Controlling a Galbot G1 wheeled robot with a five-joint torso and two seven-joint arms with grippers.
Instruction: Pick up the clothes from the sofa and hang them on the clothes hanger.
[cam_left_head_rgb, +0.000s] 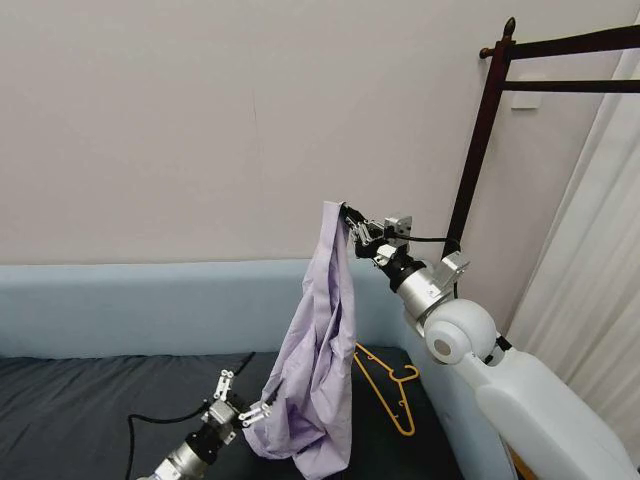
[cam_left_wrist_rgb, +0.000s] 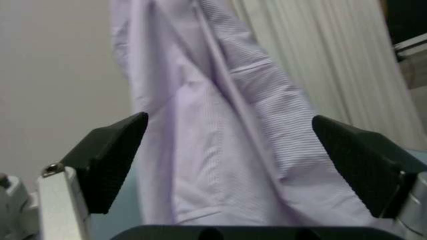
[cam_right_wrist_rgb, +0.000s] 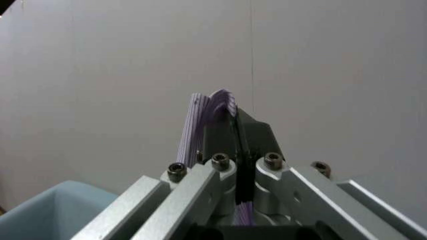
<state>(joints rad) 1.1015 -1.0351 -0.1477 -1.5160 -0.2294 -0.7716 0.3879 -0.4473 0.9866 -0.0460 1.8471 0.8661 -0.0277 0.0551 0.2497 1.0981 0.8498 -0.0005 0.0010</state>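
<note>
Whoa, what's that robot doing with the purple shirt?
The robot's right gripper is clamped on a purple shirt, holding it up above the sofa so it hangs down. Its left gripper is open, low by the shirt's bottom edge. A yellow hanger lies on the sofa, and the wooden rack stands to the right.

Pale lilac pinstriped shirt (cam_left_head_rgb: 325, 340) is hanging in the air, all bunched and crumpled, pinched at its top edge by the right pincer (cam_left_head_rgb: 352, 224). Its lower end reaches down by the sofa (cam_left_head_rgb: 100, 410) with the dark seat. A thin yellow hanger (cam_left_head_rgb: 395, 395) lies flat on the seat just beside it.
</note>
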